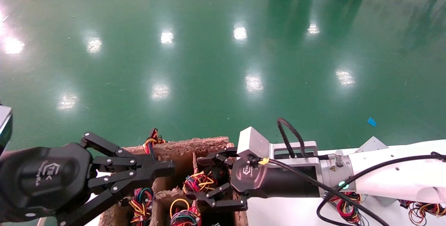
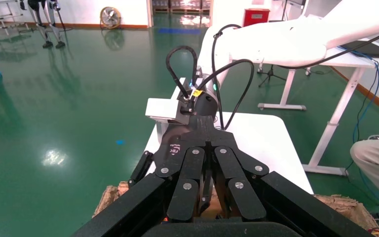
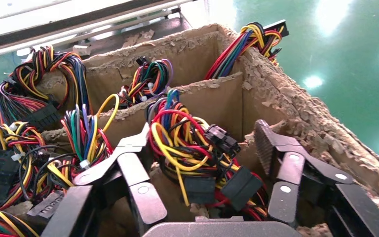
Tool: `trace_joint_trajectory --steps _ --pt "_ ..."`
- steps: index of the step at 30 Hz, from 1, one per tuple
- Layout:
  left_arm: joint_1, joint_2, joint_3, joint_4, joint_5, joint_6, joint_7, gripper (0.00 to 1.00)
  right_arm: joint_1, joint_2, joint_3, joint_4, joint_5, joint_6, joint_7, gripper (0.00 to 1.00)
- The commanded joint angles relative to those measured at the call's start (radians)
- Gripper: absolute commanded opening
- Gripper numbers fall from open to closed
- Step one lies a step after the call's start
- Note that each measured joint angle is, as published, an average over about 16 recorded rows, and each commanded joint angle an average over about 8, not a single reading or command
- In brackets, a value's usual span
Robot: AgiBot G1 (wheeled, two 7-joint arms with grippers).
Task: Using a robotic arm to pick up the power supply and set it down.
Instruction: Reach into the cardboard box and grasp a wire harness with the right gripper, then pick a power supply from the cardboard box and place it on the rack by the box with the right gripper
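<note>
R tool (image 1: 201, 180) spread | straddles PSU wires (image 3: 187, 148) (in box (image 3: 296, 98)) | L idle

glossy green floor (image 1: 195, 62) — brown cardboard divided box (image 1: 181, 147) at the near edge, white table (image 1: 289, 212) beside it.

Overhead lights, bright and even. Glossy green floor (image 1: 223, 62) shows rows of white glare spots; strongest flare at the far left edge in the head view. Soft reflections of standing people smear down the floor. White glossy arm casing (image 1: 400, 177) is nearly blown out. Black linkage gripper on the left (image 1: 139, 173) sits close and slightly soft. Inside the brown cardboard divided box (image 3: 217, 98), cells are shadowed, coloured wire bundles (image 3: 182, 133) sharp.
</note>
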Motion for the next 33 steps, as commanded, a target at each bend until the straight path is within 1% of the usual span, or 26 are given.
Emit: trace_joint_trajectory --steps 1,21,26,33 --pt "0.0 0.0 0.0 0.0 0.0 0.0 0.0 0.0 -0.002 0.004 0.002 0.0 0.0 0.0 -0.003 0.0" --pt "0.0 0.0 0.001 0.0 0.0 0.0 0.0 0.0 -0.017 0.009 0.022 -0.029 0.038 -0.006 -0.02 0.0" --pt "0.0 0.0 0.001 0.0 0.0 0.0 0.0 0.0 -0.026 0.008 0.046 -0.042 0.084 -0.003 -0.001 0.0" --pt "0.0 0.0 0.001 0.0 -0.001 0.0 0.0 0.0 -0.035 0.024 0.107 -0.078 0.204 -0.023 0.043 0.0"
